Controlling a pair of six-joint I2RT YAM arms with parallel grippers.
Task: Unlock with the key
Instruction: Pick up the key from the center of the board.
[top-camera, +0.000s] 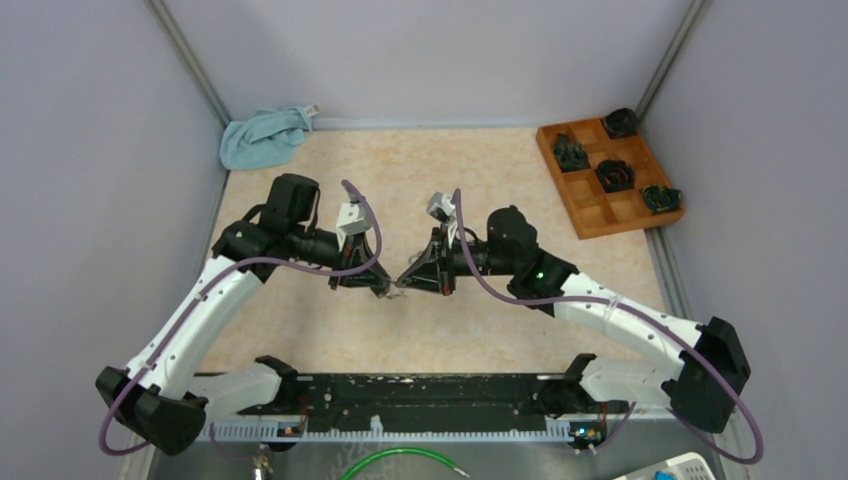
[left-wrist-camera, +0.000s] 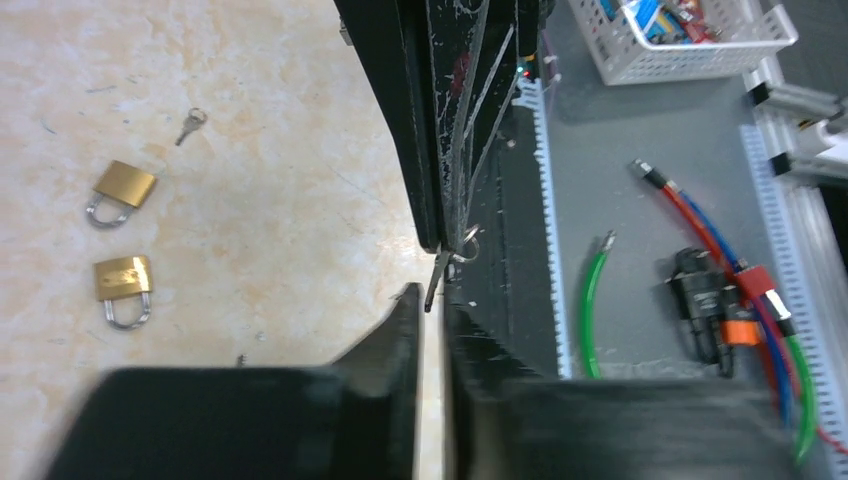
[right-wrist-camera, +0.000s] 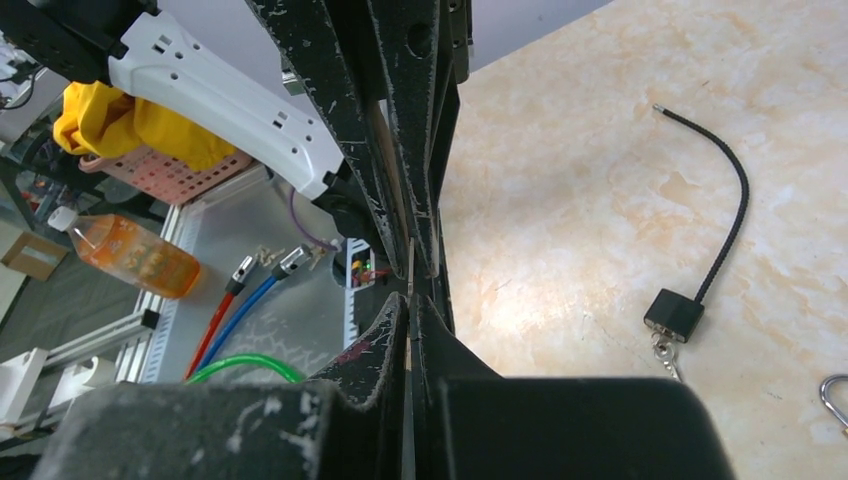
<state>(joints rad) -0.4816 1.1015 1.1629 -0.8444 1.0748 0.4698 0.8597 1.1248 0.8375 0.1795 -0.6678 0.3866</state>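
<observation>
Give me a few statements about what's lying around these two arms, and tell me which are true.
1. Two brass padlocks lie on the table. True.
2. The blue cloth sits in the wooden tray. False: the cloth lies in the far left corner and the tray is at the far right.
3. A black cable lock lies on the table with keys at its base. True.
4. Both arms' jaws stand wide open. False: both are shut, meeting tip to tip.
5. A loose key lies near the brass padlocks. True.

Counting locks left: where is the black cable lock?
In the right wrist view, the black cable lock lies on the table right of the right gripper, a key at its body.
</observation>
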